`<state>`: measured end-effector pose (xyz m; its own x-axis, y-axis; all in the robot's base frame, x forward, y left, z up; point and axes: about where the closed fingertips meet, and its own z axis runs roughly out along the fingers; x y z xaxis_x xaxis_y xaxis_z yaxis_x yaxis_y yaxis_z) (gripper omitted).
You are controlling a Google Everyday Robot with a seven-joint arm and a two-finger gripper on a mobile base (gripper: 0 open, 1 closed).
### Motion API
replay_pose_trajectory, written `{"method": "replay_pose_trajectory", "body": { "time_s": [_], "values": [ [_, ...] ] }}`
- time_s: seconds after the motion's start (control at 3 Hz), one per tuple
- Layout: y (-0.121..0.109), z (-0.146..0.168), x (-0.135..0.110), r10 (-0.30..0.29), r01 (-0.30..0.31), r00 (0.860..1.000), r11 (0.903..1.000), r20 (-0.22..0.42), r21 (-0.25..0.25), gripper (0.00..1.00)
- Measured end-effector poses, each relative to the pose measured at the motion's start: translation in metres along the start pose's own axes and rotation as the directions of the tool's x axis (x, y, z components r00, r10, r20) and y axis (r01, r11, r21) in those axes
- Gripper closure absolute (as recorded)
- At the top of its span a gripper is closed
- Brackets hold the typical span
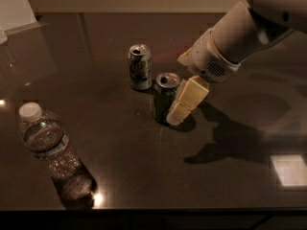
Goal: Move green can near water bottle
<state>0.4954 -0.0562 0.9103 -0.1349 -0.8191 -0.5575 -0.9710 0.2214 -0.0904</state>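
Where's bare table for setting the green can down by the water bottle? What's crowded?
Free: the dark tabletop right of the clear ribbed water bottle, up to the dark green soda can; also the front right, past the arm's shadow. Crowded: the centre, where the cream claw is at the green can's right side and the silver-white can stands behind-left.

Green can: dark green body, pale green markings, silver top.
Second can: silver-white, green lettering, silver top.
Water bottle: clear ribbed plastic, white cap, thin pale label band.
Tabletop: dark brown, glossy, with a pale square reflection at the right and black shadows.
Pincer: cream-yellow, at the green can's right side.
Arm above the pincer: white casing with a small grey slotted patch.
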Motion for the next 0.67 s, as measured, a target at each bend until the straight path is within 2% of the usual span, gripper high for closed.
{"method": "replay_pose_trajectory", "body": {
  "time_s": [0.33,0.67],
  "values": [
    [0.0017,0.0106,-0.0071,-0.003,0.004,1.0,0.9999,0.014,-0.016,0.0],
    [0.0033,0.0173,-0.014,-0.009,0.009,1.0,0.9996,0.024,-0.026,0.18]
  ]
}}
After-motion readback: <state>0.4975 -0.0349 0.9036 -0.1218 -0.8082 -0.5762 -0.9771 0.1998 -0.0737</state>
